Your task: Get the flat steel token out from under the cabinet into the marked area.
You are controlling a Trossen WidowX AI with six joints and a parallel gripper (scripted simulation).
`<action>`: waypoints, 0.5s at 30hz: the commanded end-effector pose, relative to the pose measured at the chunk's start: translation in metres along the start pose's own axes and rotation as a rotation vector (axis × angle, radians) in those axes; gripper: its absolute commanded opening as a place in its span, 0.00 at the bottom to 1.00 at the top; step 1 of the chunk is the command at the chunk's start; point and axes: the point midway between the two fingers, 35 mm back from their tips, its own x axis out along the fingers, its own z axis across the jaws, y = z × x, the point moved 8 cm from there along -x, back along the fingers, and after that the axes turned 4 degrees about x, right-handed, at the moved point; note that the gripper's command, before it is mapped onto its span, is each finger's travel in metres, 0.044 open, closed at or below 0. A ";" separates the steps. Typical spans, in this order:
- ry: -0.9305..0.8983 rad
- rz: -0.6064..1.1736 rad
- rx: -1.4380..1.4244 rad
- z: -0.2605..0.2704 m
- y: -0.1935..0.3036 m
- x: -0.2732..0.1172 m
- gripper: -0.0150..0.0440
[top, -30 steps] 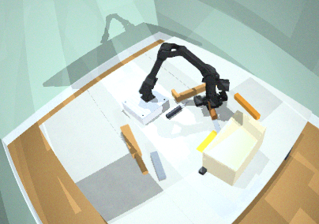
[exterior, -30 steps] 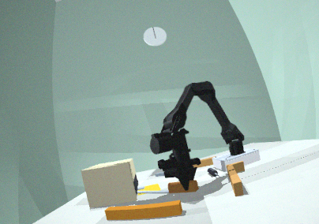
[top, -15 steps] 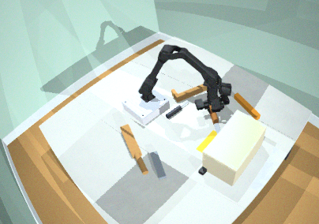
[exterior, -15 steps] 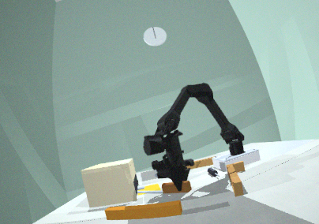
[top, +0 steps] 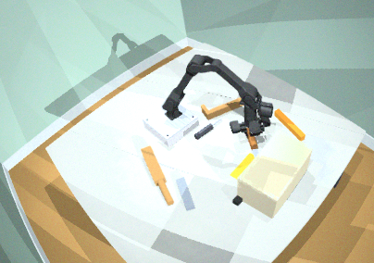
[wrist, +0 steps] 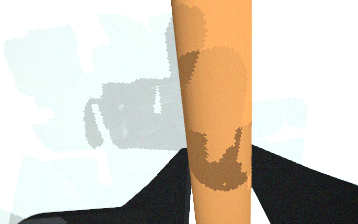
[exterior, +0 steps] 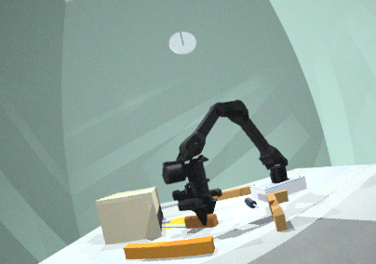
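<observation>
Wall clock (exterior: 182, 43) (round, pale).
</observation>
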 end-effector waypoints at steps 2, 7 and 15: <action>0.000 -0.002 0.000 -0.001 -0.003 0.000 0.25; 0.000 -0.002 0.000 -0.006 -0.003 0.001 0.25; 0.001 -0.002 0.000 -0.016 -0.004 0.001 0.25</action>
